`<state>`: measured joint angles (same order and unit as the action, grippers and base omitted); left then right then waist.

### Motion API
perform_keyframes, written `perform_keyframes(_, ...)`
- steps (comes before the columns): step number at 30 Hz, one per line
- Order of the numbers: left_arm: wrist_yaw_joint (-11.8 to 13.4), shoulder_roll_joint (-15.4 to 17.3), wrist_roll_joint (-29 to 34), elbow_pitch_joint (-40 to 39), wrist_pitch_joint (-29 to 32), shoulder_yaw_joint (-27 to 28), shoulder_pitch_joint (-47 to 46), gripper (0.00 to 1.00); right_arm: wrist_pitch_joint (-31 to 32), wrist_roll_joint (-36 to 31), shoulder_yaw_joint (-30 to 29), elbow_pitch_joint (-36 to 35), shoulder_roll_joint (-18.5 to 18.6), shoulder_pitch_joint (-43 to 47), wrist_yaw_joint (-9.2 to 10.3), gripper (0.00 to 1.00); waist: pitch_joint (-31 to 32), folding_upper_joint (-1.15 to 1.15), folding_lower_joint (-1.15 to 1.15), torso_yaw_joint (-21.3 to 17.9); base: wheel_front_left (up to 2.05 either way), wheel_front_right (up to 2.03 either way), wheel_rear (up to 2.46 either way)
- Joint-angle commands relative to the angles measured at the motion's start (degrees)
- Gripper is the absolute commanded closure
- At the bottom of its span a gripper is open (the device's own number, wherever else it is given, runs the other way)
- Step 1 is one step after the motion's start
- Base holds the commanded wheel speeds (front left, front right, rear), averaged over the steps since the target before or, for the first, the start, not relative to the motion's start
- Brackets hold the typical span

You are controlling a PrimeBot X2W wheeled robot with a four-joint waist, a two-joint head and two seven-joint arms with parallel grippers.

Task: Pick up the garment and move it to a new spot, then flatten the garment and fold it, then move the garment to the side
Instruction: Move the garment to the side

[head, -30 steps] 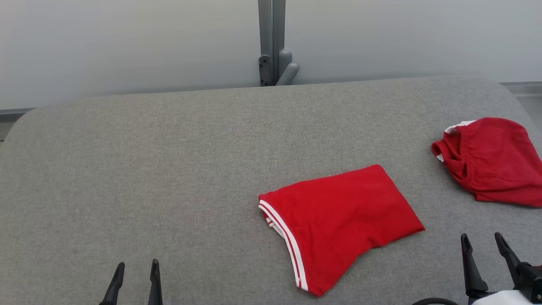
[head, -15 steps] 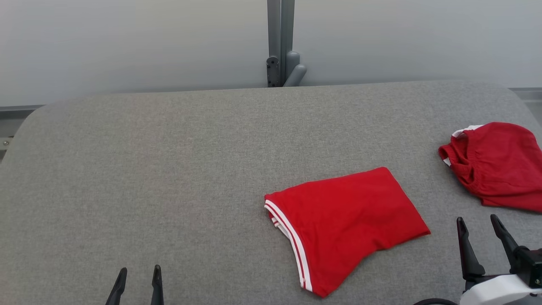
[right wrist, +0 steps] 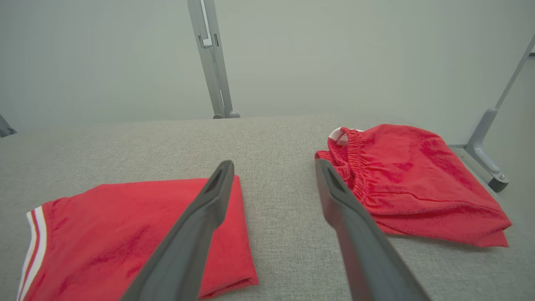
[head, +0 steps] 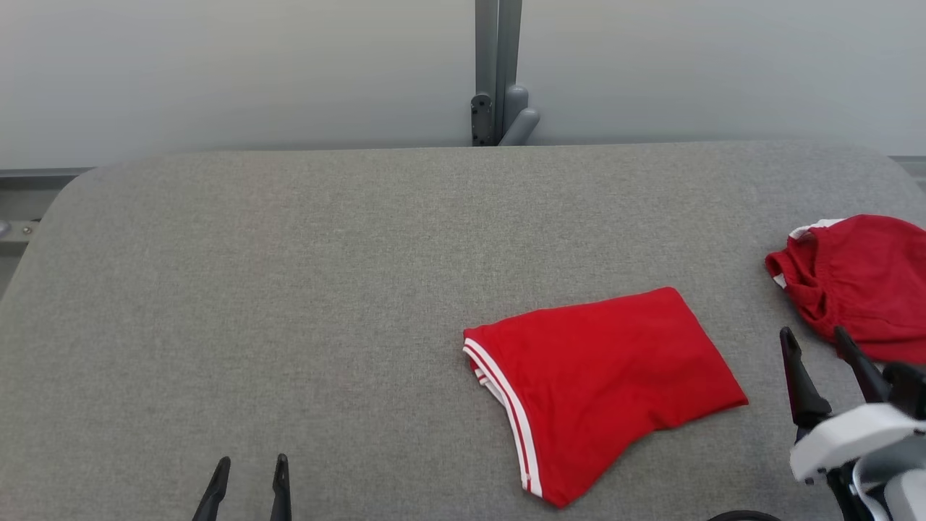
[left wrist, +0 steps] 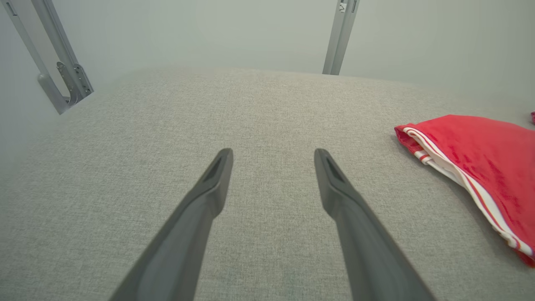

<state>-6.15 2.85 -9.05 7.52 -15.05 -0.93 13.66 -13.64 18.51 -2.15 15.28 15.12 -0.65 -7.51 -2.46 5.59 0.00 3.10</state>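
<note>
Since a second ago the right gripper has climbed the head view towards the far right of the table, while the whole picture has slid sideways, which is the camera turning and not the clothes shifting. Its two fingers stand spread apart with nothing between them. The outer finger crosses the near edge of the crumpled garment in the head view, and whether it touches the cloth cannot be told. From the right wrist the same finger covers part of the gathered waistband, and the other finger covers a corner of the folded shorts.

Those folded shorts lie flat right of the table's middle, the white-striped hem towards the robot's left and one corner near the front edge. The crumpled garment sits well apart from them, further back at the right edge of the table, and the frame of the head view cuts off its right side. A bit of white shows at its back edge; what that is stays unclear.

At the bottom of the head view the left gripper shows as two fingertips. The left wrist view has its fingers wide apart over bare grey cloth, gripping nothing, with the shorts off to one side and cut by the frame.

Behind the table a grey post rises against a pale wall
</note>
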Motion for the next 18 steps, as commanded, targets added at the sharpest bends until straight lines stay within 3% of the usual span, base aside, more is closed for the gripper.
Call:
perform_keyframes(1,-0.37,0.11,0.55,0.1,-0.13,-0.39,-0.57,0.0,2.97,2.63,1.87,0.96,2.03,-3.05,0.06,0.0,-1.15,0.0,0.0,0.66,0.0,0.0,0.0)
perform_keyframes(9,-0.55,0.13,0.25,0.98,-0.13,-3.56,-4.32,0.0,25.56,12.88,14.35,8.2,9.97,-16.88,0.05,0.0,-6.07,0.0,0.0,2.66,0.0,0.0,0.0)
perform_keyframes(18,0.48,0.13,-0.63,1.61,-0.13,-6.04,-7.83,0.0,29.4,17.14,18.74,21.3,8.09,-25.27,0.05,0.0,-9.43,0.0,0.0,5.04,0.0,0.0,0.0)
